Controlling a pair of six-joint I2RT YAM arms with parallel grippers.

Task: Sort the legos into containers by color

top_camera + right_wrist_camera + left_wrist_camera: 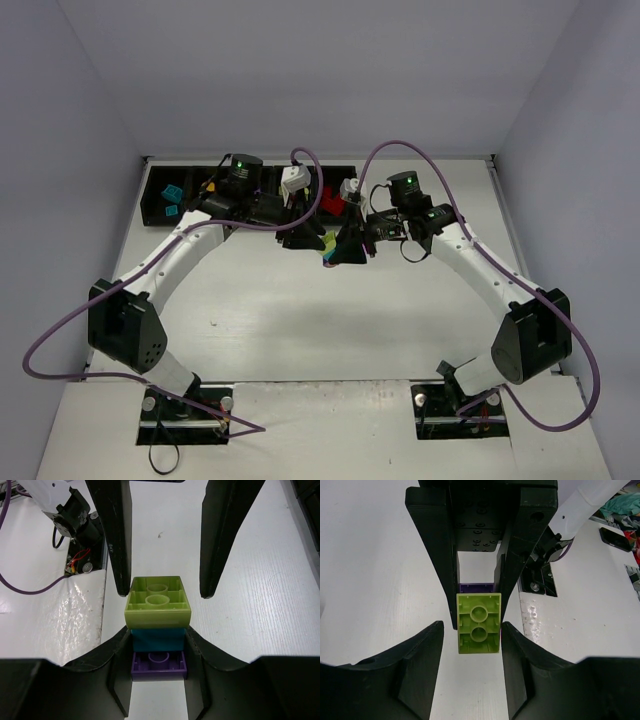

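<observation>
My right gripper (159, 636) is shut on a stack of three legos: a lime green brick (157, 605) on a teal brick (159, 640) on a purple brick (159, 664). The stack is held above the table, near the middle in the top view (328, 254). My left gripper (472, 630) is open, with its fingers (117, 555) on either side of the lime brick (479, 625). The black containers (155, 195) stand in a row at the back. Two teal bricks (172, 190) lie in the leftmost bin and a red one (331, 200) in a bin behind the grippers.
Purple cables (310, 175) loop over both arms near the bins. Grey walls close in the table on the left, right and back. The arm bases (185, 405) are bolted at the near edge.
</observation>
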